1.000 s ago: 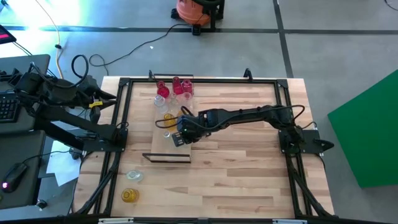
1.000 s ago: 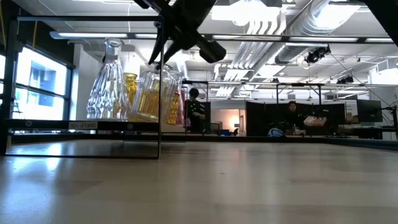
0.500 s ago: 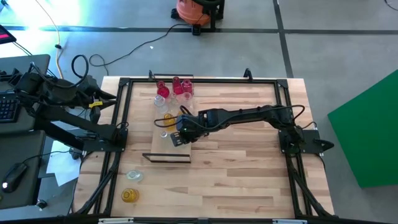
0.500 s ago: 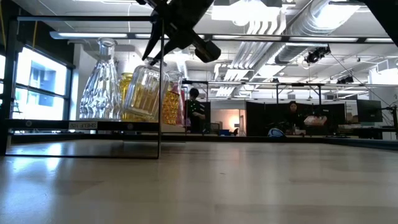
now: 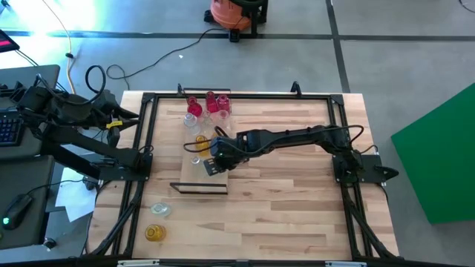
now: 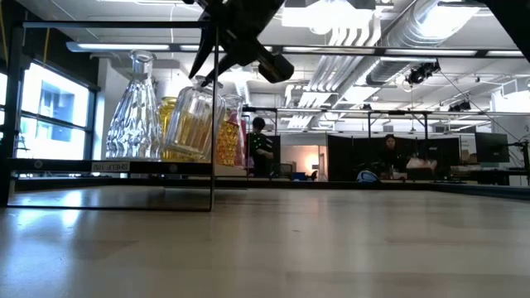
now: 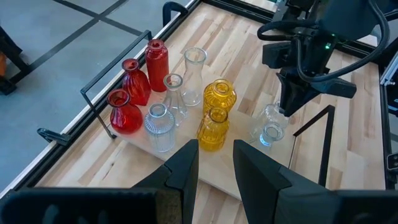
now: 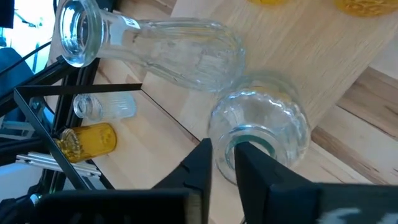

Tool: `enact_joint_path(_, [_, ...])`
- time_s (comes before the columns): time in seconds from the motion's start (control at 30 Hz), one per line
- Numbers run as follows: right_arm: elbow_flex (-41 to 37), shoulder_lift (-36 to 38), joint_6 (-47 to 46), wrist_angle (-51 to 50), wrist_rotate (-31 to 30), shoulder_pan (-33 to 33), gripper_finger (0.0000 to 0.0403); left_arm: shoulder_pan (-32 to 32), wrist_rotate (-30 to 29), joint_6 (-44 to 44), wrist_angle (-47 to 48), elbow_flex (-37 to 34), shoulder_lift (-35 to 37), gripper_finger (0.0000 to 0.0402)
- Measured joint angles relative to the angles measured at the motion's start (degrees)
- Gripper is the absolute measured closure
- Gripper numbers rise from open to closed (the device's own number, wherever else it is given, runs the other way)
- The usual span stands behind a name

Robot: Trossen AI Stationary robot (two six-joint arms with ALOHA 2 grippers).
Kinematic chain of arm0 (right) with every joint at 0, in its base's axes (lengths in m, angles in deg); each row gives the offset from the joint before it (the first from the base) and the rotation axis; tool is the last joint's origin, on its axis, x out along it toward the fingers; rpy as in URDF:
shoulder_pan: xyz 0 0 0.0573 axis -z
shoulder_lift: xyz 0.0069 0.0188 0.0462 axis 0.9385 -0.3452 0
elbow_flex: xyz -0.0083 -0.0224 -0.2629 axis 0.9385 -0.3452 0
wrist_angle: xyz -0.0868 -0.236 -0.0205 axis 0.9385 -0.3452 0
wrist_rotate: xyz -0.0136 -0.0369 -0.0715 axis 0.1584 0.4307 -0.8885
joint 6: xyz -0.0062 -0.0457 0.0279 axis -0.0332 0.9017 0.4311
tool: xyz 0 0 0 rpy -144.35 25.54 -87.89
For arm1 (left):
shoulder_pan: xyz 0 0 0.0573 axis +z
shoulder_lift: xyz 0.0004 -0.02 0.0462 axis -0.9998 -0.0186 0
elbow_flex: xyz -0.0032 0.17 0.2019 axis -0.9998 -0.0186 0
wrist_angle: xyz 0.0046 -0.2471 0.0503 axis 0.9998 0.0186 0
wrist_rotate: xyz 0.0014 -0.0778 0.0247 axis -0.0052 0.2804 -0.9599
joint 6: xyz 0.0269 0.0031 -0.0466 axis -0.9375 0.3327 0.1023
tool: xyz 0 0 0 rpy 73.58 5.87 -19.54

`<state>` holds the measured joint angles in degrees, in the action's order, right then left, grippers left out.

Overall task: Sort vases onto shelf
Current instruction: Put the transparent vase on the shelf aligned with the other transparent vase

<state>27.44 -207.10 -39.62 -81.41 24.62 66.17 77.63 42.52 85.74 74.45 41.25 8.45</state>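
Note:
The shelf (image 5: 223, 176) is a light-wood board left of the table's middle. On it stand three red vases (image 7: 134, 93), two amber vases (image 7: 214, 115) and several clear vases. My right gripper (image 8: 222, 163) reaches down over the shelf's near part and is starting to open at the mouth of a round clear vase (image 8: 267, 124), also seen as the clear vase (image 7: 268, 127) and the clear vase (image 6: 192, 124). My left gripper (image 7: 214, 168) hangs open and holds nothing, beyond the table's left edge. My right gripper is at the rim of the clear vase's mouth (image 8: 231, 144). One finger (image 8: 252, 165) is inside the opening and the other (image 8: 200, 163) outside. The fingers come slanting down from above. The vase leans a little, its base at the shelf.
A tall ribbed clear vase (image 8: 155, 43) stands close beside the round one. A small clear vase (image 5: 159, 210) and an amber vase (image 5: 154, 232) lie on the table near its front left corner. A black frame (image 5: 148, 133) borders the tabletop. The table's right half is bare wood.
The clear vase at my right gripper has shifted slightly toward the table's left and leans less than before. Over the last half second it has stayed put.

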Motion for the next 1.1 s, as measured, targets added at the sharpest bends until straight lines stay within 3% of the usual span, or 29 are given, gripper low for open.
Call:
enact_joint_path(0.2, [0.0,0.0,0.2,0.2,0.1,0.0,0.0294,0.0,0.0,0.0,0.0,0.0,0.0,0.0312])
enact_joint_path(0.37, [0.0,0.0,1.1,1.3,0.1,0.0,0.0268,0.0,0.0,0.0,0.0,0.0,0.0,0.0312])
enact_joint_path(0.93, [0.0,0.0,1.4,4.1,0.1,0.7,0.0265,0.0,0.0,0.0,0.0,0.0,0.0,0.0312])
enact_joint_path(1.1, [3.3,0.0,3.9,3.1,-2.0,0.7,0.0265,0.0,0.0,0.0,0.0,0.0,0.0,0.0312])
